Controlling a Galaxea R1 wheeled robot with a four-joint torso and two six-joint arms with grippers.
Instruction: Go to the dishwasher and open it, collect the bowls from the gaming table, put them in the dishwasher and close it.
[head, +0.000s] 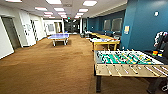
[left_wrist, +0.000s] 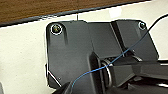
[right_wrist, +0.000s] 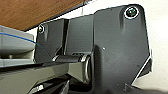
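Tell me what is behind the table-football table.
Behind the table-football table stands a yellow-topped table with small items on it, too blurred to name. Further tables continue along the blue wall. The floor beyond it is hidden.

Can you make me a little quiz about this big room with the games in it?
1. True or false: the football table stands on brown carpet.
2. Which is nearer the camera: (a) the football table, (b) the blue ping-pong table?
3. Fill in: the wall behind the football table is painted ____.

Key: 1 true; 2 a; 3 blue.
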